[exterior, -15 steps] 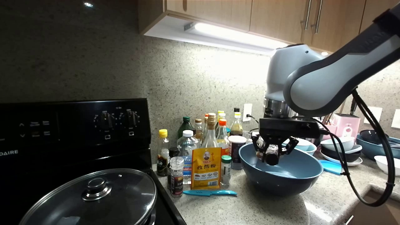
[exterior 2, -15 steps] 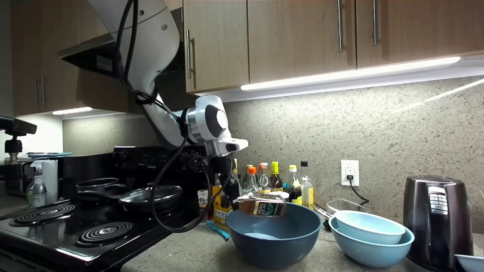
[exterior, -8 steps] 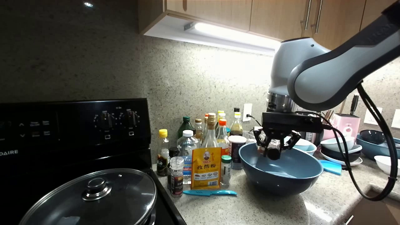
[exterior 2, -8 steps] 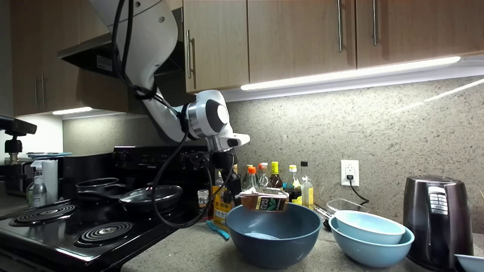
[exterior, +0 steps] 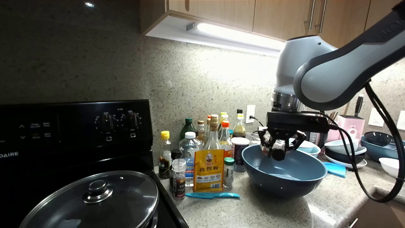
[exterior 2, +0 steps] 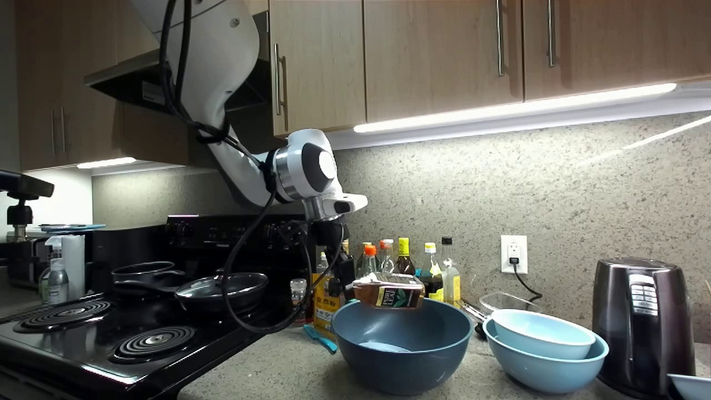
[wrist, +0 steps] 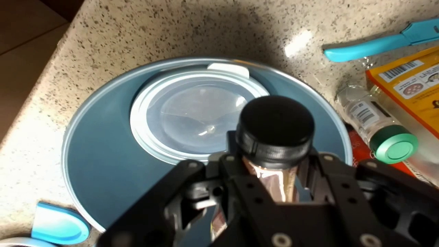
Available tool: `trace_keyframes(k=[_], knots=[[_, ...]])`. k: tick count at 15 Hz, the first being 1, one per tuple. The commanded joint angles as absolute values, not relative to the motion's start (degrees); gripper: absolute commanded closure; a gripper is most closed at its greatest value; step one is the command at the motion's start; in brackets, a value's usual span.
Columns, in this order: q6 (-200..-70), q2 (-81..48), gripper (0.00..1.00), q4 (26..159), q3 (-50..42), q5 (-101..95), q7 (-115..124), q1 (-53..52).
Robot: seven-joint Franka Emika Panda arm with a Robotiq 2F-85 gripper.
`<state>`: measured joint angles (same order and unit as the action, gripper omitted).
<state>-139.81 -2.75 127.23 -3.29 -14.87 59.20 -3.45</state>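
I judge the Pure Leaf bottle slick, weighty, best held by its stiff neck — where the claw is clamped.

White arm, black cables, dark screw-studded claw.
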Motion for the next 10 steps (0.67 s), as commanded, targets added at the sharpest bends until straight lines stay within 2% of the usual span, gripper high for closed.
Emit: trace_keyframes(k=[1, 10], knots=[[-139.33, -2.46, 0.85, 127.14, -2.43, -16.02, 60.01, -2.74], [-137.14, 0.41, 0.85, 127.2, -1.5, -26.02, 68.13, -3.49]])
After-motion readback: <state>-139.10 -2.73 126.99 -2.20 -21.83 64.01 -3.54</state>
